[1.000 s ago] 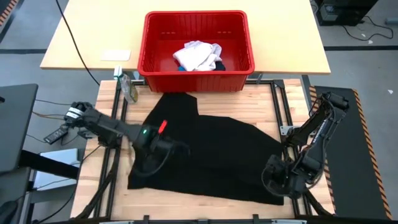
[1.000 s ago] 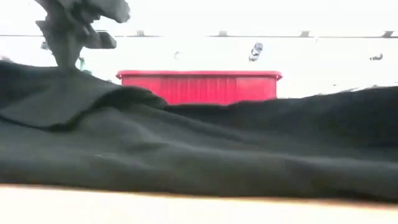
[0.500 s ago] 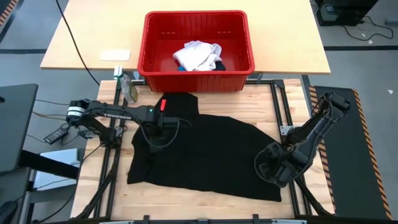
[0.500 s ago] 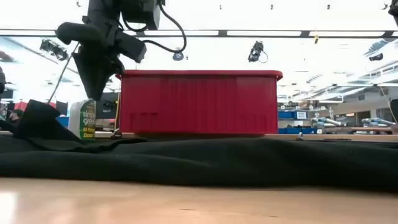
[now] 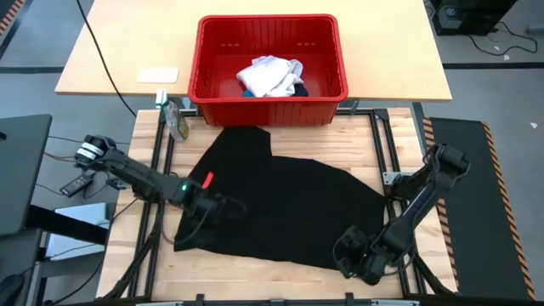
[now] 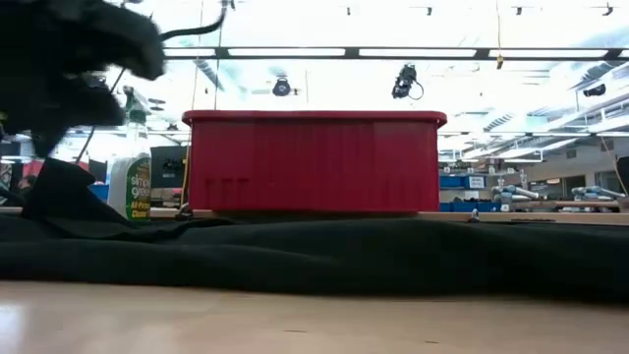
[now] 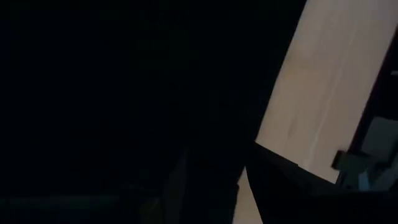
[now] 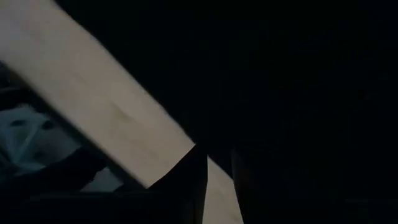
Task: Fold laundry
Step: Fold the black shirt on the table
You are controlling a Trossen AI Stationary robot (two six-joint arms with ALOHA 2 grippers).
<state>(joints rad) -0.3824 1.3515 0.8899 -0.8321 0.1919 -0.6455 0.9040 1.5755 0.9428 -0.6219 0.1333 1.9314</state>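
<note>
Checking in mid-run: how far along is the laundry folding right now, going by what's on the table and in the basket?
Early. Done: the black shirt is out of the red basket and spread on the wooden table, not yet folded. In hand: the left gripper is at its left edge and the right gripper at its near right corner. Left: folding it, then the white garment and blue piece in the basket.

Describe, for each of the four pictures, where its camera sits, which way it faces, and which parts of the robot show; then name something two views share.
High view: above the table, looking down at a slant on the black shirt, red basket, left gripper and right gripper.
Low view: at table height, looking level across; a blurred dark arm shows at upper left.
Left wrist view: on the left arm, facing the shirt's edge and bare table past its dark fingers.
Right wrist view: likewise on the right arm.
Shared: high and low views both show the basket and shirt.
</note>
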